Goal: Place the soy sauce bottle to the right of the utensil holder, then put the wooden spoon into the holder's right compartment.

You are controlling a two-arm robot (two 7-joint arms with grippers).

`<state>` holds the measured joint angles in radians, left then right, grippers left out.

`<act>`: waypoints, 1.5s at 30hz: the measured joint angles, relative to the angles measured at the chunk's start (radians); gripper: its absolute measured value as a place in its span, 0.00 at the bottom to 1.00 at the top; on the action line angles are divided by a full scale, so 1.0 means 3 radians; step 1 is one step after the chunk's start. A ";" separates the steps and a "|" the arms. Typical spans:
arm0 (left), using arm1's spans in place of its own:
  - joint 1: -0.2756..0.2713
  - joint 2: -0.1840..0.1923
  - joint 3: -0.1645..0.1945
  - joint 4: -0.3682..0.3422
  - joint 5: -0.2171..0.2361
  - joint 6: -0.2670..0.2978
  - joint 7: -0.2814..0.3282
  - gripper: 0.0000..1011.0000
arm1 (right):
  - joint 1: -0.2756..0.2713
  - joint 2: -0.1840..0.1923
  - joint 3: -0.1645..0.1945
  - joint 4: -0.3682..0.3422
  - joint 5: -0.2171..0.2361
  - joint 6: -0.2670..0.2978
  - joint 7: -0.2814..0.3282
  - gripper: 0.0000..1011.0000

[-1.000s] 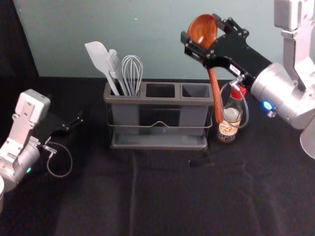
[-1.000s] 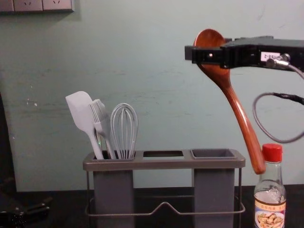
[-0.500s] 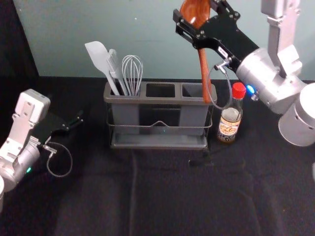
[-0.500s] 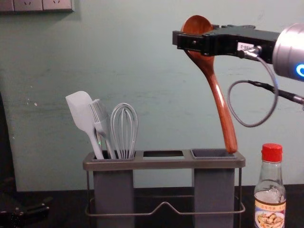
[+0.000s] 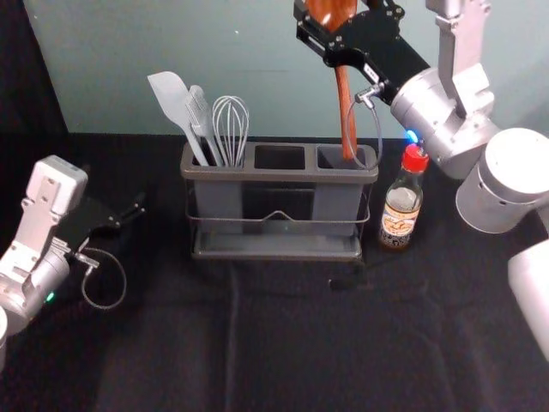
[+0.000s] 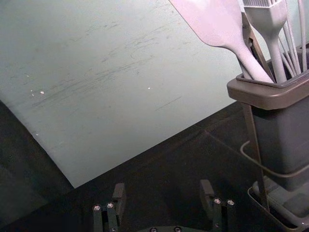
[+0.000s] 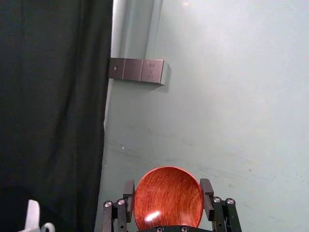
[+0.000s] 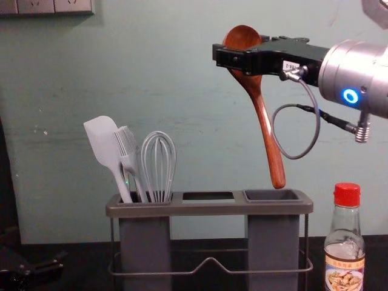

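My right gripper (image 5: 332, 33) is shut on the wooden spoon (image 5: 346, 112) by its bowl, high behind the utensil holder (image 5: 244, 174). In the right wrist view, the right gripper (image 7: 168, 200) has its fingers on both sides of the spoon bowl (image 7: 169, 195). In the chest view, the spoon's handle (image 8: 271, 151) slants down, its tip just above the right compartment (image 8: 273, 195). The soy sauce bottle (image 5: 402, 202) stands upright to the right of the holder. My left gripper (image 5: 135, 209) is parked at the left; in the left wrist view, the left gripper (image 6: 162, 195) is open and empty.
A white spatula (image 8: 108, 145), a brush (image 8: 129, 154) and a whisk (image 8: 159, 163) stand in the holder's left compartment. Behind the dark table (image 5: 300, 343) rises a grey-green wall (image 8: 182, 73).
My right gripper has carried the spoon leftward, from above the bottle to above the holder's right compartment. The bottle, holder and left arm have kept their places.
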<state>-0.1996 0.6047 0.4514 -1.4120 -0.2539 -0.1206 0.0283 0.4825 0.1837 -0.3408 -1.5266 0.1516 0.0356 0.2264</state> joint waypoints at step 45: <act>0.0000 0.0000 0.0000 0.0000 0.0000 0.0000 0.0000 0.99 | 0.0020 -0.0117 0.0031 0.0492 -0.0151 -0.0112 0.0144 0.83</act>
<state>-0.1996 0.6047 0.4513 -1.4120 -0.2539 -0.1205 0.0283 0.4885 0.1487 -0.3315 -1.3789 0.1063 0.0020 0.2697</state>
